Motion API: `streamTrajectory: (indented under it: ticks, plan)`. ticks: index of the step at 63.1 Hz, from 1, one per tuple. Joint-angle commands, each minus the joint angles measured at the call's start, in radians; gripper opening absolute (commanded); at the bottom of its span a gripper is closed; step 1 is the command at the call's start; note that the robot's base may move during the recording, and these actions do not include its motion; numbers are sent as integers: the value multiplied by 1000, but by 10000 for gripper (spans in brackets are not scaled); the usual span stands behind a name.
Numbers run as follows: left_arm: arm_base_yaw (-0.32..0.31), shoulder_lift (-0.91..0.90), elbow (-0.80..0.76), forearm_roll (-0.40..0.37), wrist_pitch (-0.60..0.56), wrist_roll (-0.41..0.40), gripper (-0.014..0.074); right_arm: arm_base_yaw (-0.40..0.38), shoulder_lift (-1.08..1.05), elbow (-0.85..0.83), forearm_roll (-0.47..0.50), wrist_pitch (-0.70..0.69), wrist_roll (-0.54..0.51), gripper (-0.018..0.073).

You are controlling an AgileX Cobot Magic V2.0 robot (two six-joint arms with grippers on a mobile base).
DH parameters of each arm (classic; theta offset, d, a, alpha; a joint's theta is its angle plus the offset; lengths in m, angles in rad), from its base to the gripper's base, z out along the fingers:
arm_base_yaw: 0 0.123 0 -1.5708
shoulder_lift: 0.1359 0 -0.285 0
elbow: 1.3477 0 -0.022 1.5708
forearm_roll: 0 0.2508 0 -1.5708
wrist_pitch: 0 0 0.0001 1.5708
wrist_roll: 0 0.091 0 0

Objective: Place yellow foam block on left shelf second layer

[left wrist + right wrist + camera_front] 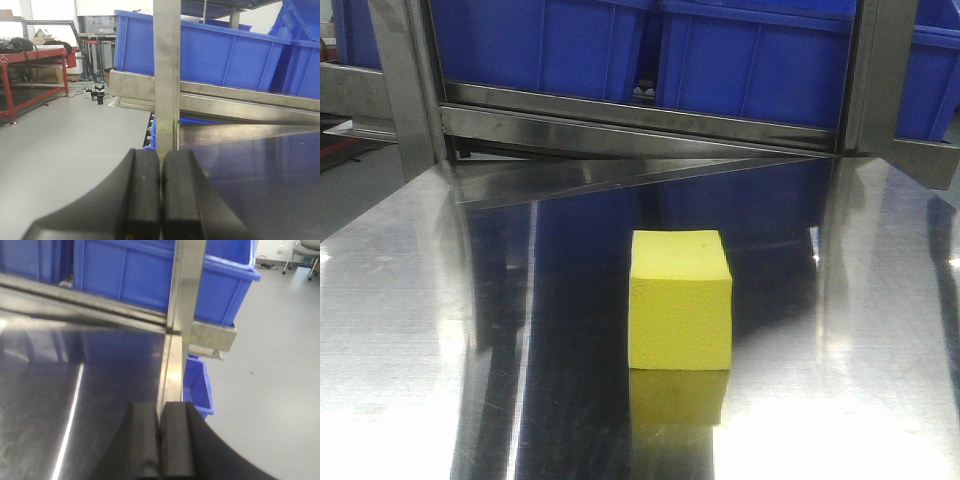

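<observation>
The yellow foam block (680, 312) stands upright, axis vertical.

Front view faces the rack (410, 90); wrist views flank it (blue bins (750, 60) shared).

Blue bins (740, 60) run off the top edge; the left gripper (160, 159) is cropped below; far floor clutter (97, 94) is unidentifiably small.

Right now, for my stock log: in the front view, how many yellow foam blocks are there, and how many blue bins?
yellow foam block: 1
blue bins: 2 that can be told apart
Total: 3
</observation>
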Motion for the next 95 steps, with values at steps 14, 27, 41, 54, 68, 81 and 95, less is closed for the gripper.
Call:
streamTrajectory:
  ticks: [14,27,41,54,68,81,95]
  plan:
    - [2,-20,27,-6,-82,-3,124,85,126,-110,-17,-12,16,161]
    - [2,-20,27,-6,-82,-3,124,179,213,-146,-17,65,81,593]
    - [2,-20,27,-6,-82,-3,124,217,345,-223,-21,181,194,599]
    - [2,-20,27,-6,-82,-3,124,333,490,-349,-30,303,314,599]
    - [2,-20,27,-6,-82,-3,124,499,718,-501,-51,445,572,599]
    - [2,-20,27,-6,-82,-3,124,628,929,-694,-127,634,849,599]
    - [2,-20,27,-6,-82,-3,124,745,1119,-906,-208,813,915,599]
